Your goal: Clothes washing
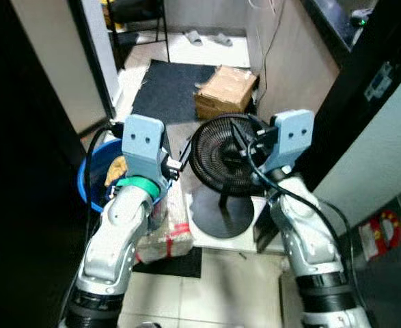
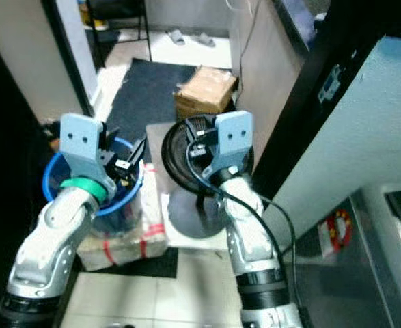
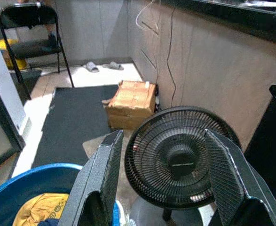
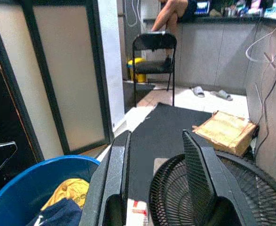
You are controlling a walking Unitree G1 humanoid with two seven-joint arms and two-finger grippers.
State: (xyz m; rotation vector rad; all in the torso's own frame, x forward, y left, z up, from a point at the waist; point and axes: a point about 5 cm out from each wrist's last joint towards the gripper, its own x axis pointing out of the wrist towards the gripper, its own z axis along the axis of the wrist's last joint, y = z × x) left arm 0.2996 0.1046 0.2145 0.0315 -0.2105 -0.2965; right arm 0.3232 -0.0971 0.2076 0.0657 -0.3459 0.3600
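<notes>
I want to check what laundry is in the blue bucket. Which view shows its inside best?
The right wrist view: it looks into the blue bucket, showing a yellow cloth and a dark blue cloth. The left wrist view shows part of the rim and the yellow cloth. In the eye views the left arm mostly covers it.

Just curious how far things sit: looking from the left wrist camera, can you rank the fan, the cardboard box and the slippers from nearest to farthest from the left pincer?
1. Black fan, right ahead of the left pincer.
2. Cardboard box, behind the fan by the wall.
3. Slippers, far back on the pale floor.
</notes>
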